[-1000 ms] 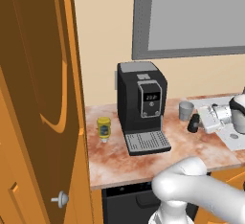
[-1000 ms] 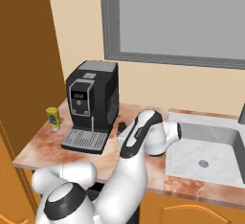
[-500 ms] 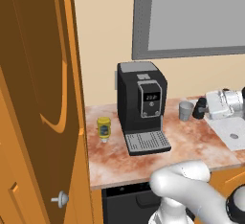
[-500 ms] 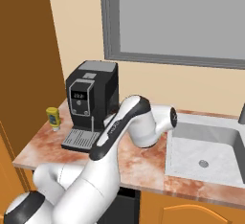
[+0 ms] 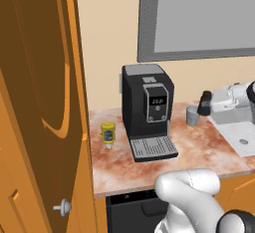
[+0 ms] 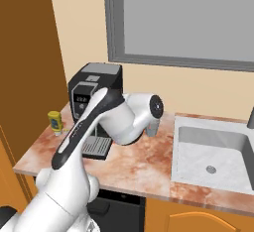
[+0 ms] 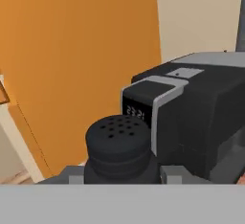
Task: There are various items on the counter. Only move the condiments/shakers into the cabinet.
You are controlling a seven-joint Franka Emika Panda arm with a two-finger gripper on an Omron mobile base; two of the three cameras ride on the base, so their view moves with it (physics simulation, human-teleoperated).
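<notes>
While the gripper (image 7: 122, 177) clamped the black shaker (image 7: 120, 149) around its body, it looked light, rigid, smooth-sided, likely to slip if loosened.

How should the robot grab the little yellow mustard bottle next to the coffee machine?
Probably around the middle of the mustard bottle, with the fingers on either side of its body. It stands upright on the counter, so its round sides are easy to pinch. Coming from the front or from above seems safest, since the coffee machine stands close on one side and the cabinet door on the other.
</notes>
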